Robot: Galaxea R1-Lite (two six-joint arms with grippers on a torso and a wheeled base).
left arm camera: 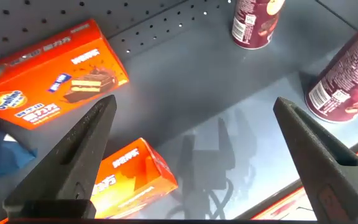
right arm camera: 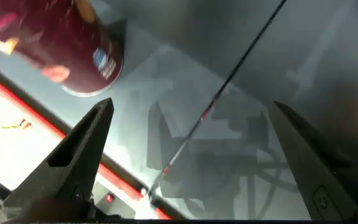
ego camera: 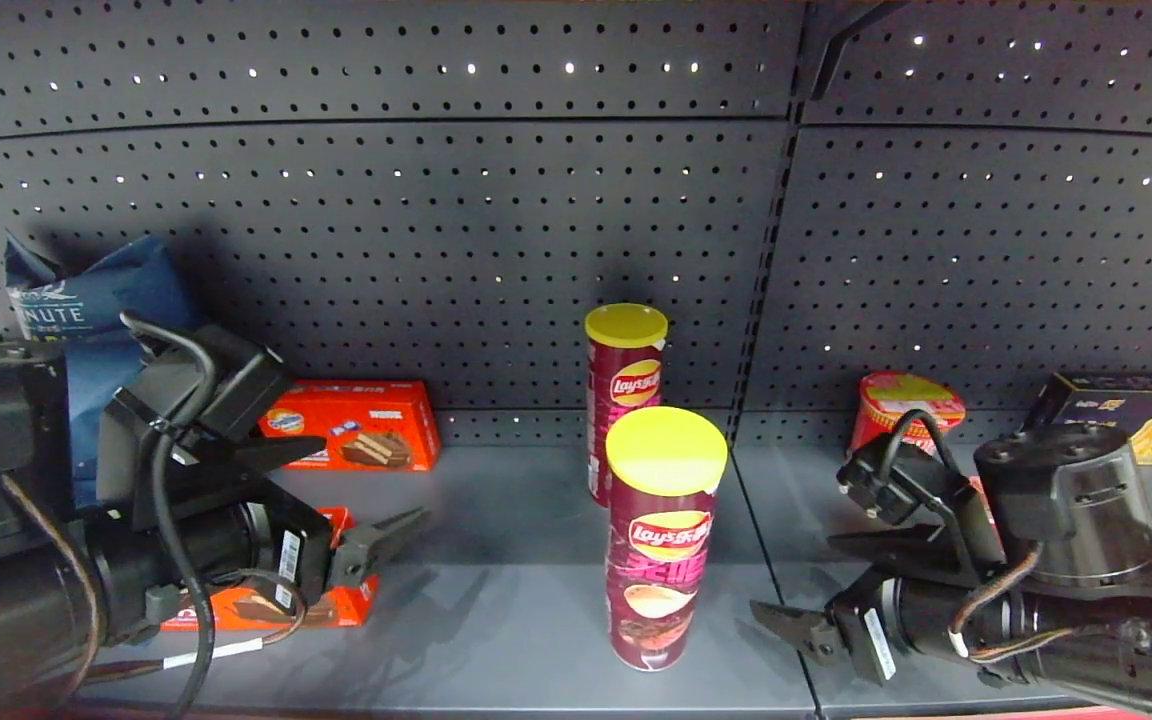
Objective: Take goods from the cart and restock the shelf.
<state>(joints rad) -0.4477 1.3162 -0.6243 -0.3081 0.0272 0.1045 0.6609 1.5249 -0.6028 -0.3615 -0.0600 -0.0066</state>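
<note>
Maroon with a yellow lid, the front chip can [ego camera: 664,545] stands upright on the grey shelf [ego camera: 506,610], its long axis vertical, between two empty grippers. The right gripper [ego camera: 794,578], jaws spread, is the nearer, with the can just beside it at its 9 o'clock. The left gripper [ego camera: 376,478], also spread, has the can at 3 o'clock, farther off. A second chip can [ego camera: 624,385] stands behind the first at 12 o'clock.
</note>
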